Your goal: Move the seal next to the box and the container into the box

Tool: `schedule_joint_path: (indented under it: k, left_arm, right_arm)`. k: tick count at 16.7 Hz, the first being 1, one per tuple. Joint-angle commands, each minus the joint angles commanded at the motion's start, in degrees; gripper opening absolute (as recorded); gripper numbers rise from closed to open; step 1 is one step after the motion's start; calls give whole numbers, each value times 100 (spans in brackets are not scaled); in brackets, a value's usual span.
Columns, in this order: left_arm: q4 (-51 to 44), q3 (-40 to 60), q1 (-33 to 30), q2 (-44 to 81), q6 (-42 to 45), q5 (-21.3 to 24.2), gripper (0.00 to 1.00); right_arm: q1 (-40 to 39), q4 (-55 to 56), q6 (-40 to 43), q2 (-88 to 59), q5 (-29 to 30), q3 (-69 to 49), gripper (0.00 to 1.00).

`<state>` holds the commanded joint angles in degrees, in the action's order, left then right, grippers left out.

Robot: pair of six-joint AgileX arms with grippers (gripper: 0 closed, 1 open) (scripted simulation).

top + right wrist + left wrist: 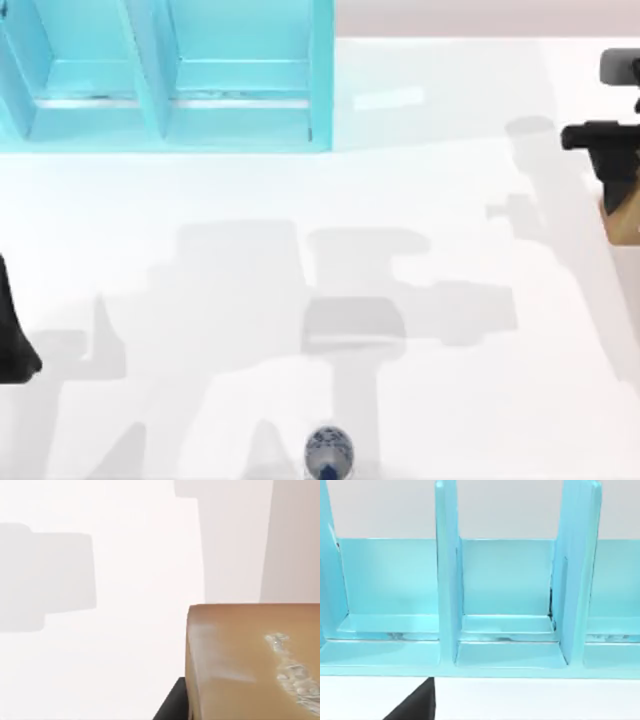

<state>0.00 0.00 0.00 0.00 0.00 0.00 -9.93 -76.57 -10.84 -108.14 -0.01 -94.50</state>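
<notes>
Holding the seal (622, 222) pinched in the right gripper (618, 170) at the surface's right edge, far from the blue box (240, 120) at the far-left corner, with the container (328, 452) untouched at the near edge; left gripper's state untellable.

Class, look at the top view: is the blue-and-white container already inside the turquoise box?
No: the container stands on the table's near edge, far from the box.
</notes>
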Motion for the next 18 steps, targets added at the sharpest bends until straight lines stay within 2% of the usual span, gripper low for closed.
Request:
schedule_joint_path:
  k: [3,9,13,18]
  left_arm:
    - [0,0,0,0,0,0,100]
    - [0,0,0,0,0,0,100]
    - [0,0,0,0,0,0,100]
    - [0,0,0,0,0,0,100]
  right_arm:
    - [2,228,1,-11,0,236,0]
    - [2,1381,-7,-105,-5,1217,0]
    - [2,1442,-9,-134,-4,1281,0]
    - [2,1442,-9,-134,-4,1281,38]
